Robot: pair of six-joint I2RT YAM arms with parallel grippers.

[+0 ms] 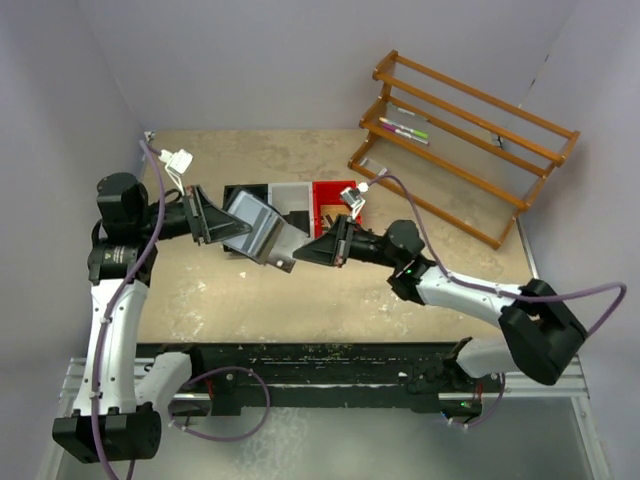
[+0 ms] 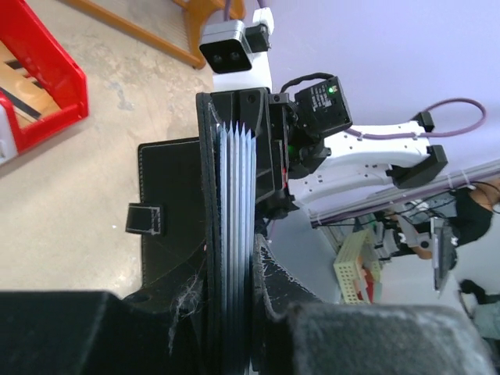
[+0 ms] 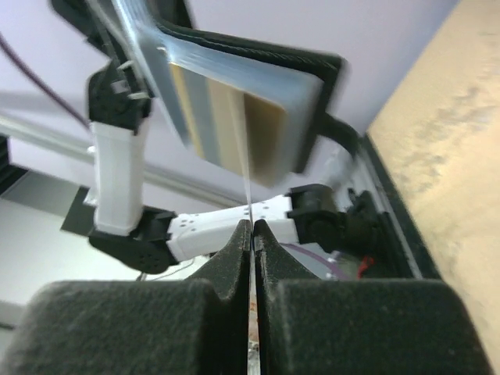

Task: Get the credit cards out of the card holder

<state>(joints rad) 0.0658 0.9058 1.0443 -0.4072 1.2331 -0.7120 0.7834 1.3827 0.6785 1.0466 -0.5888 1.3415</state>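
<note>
- Above the table [image 1: 250,295], your left gripper [image 1: 222,228] clamps the open card holder [image 1: 262,235], credit cards [image 2: 234,219] fanned inside.
- Your right gripper [image 3: 251,226] is closed, pinching one card's edge.

Tan table [image 1: 250,310], apparently joined trays [image 1: 292,193], wooden rack [image 1: 462,150]

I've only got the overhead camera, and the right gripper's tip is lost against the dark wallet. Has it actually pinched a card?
Observer: Yes. The right wrist camera shows the right gripper shut on one thin card, seen edge-on.
Operator: How many cards sit in the holder?
Observer: The left wrist camera shows the credit cards as a stack of several edges inside the card holder. I cannot count them exactly.
Operator: And the left side's hold?
Observer: The left gripper clamps holder and stack together.
</note>
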